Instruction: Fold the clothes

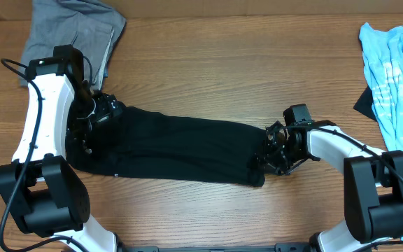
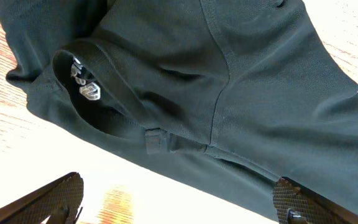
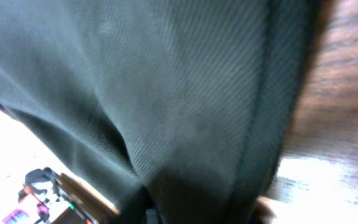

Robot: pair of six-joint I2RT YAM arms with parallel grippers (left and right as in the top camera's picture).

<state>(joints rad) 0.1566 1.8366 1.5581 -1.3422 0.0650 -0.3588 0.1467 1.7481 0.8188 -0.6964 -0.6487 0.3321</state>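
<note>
Black soft fabric, the T-shirt (image 1: pixel 180 147) lies on the wooden bench (image 1: pixel 222 63) folded into a long narrow band. Its long axis runs side to side across the bench, dipping slightly toward the near edge at the right end. The neck end points left: the left wrist view shows the ribbed collar (image 2: pixel 104 74) opening with a small white tag (image 2: pixel 86 84) inside it, and a seam running away from the collar.

The left tool (image 2: pixel 179 204) hangs over that collar end with its fingers (image 2: pixel 61 194) spread wide apart, only their dark tips showing at the bottom corners of its own view; nothing sits between them. From overhead the arm's body covers the shirt's left end, so the outline there is hidden.

The right tool (image 1: pixel 266 157) is at the shirt's right end, against the fabric edge. Its wrist view is filled with blurred black weave and a strip of wood grain; its fingers are nearly shut, closing on the cloth.

A grey garment (image 1: pixel 72 31) lies at the far left corner, partly cut off by the frame. A light blue printed shirt (image 1: pixel 396 77) lies at the far right edge, also cut off.
</note>
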